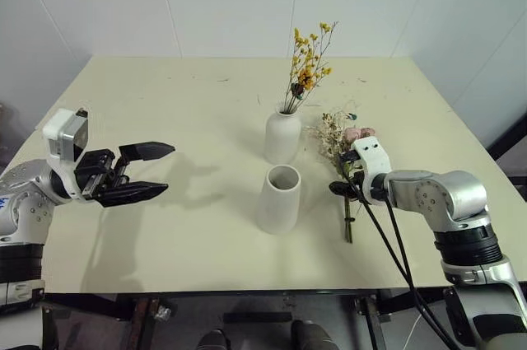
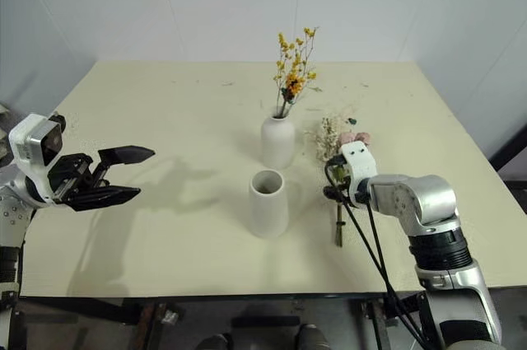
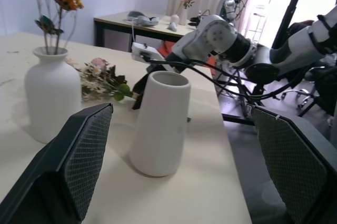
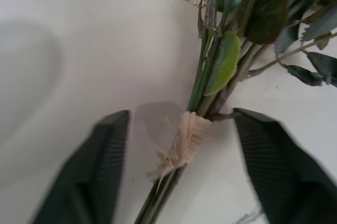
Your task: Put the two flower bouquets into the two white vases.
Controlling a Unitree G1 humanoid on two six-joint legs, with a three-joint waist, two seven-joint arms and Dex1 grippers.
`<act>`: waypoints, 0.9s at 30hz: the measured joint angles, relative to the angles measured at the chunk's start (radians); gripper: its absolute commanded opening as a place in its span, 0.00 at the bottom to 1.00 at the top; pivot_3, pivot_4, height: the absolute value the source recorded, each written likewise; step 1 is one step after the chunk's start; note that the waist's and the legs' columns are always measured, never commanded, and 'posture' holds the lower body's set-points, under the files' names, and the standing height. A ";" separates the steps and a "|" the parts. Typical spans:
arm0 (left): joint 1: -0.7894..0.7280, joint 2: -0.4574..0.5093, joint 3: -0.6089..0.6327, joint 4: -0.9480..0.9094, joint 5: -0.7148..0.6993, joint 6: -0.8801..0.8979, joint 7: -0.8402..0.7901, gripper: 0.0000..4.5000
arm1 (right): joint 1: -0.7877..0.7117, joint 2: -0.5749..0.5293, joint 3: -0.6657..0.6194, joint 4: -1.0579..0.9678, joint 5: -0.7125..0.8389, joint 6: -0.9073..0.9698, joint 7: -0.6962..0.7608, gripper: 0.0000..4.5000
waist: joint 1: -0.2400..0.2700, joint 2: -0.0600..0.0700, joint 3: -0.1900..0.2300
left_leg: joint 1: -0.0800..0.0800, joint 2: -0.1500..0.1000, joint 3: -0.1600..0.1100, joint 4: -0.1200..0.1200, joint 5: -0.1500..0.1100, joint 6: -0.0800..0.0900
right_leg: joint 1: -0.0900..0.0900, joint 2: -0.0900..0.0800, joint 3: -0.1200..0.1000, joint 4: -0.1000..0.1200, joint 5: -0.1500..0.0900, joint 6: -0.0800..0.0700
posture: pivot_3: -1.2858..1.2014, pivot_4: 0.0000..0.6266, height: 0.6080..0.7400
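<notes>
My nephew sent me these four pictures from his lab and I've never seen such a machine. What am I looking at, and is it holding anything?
It is a two-armed robot standing at a cream table. Two pictures come from cameras on its head, looking down over its arms; the other two come from cameras on each wrist. On the table stand a bottle-shaped white vase with a yellow sprig already in it, and a wider vase, empty. A pink rose bunch lies flat beside them. The left gripper hangs open above the table, holding nothing. The right gripper has its jaws on either side of the bunch's tied stems, with gaps showing, so nothing is gripped yet.
</notes>
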 measured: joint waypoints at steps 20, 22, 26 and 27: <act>-0.150 -0.076 -0.058 0.093 0.046 -0.004 -0.007 1.00 | 0.009 0.018 -0.298 -0.103 -0.175 -0.109 -0.116 0.01 | -0.010 0.000 0.000 | 0.000 0.000 0.000 -0.002 0.000 0.000 | 0.000 0.000 0.000 -0.001 0.000 0.000 | 0.52 0.24 1.00; -0.182 -0.089 -0.077 0.120 0.060 -0.012 -0.007 1.00 | -0.003 0.018 -0.330 -0.122 -0.186 -0.155 -0.130 0.01 | -0.014 0.000 0.000 | 0.000 0.000 0.000 -0.003 0.000 0.000 | 0.000 0.000 0.000 -0.002 0.000 0.000 | 0.52 0.24 1.00; -0.223 -0.103 -0.099 0.173 0.084 -0.030 -0.007 1.00 | -0.029 0.035 -0.359 -0.161 -0.196 -0.285 -0.121 0.01 | -0.018 0.000 0.000 | 0.000 0.000 0.001 -0.006 0.000 0.000 | -0.003 0.000 0.000 -0.001 0.000 0.000 | 0.52 0.24 1.00; -0.227 -0.105 -0.100 0.181 0.088 -0.033 -0.008 1.00 | -0.029 0.062 -0.369 -0.176 -0.192 -0.351 -0.107 0.01 | -0.018 0.000 0.000 | 0.000 0.000 0.001 -0.006 0.000 0.000 | -0.004 0.000 0.000 0.000 0.000 -0.001 | 0.52 0.24 1.00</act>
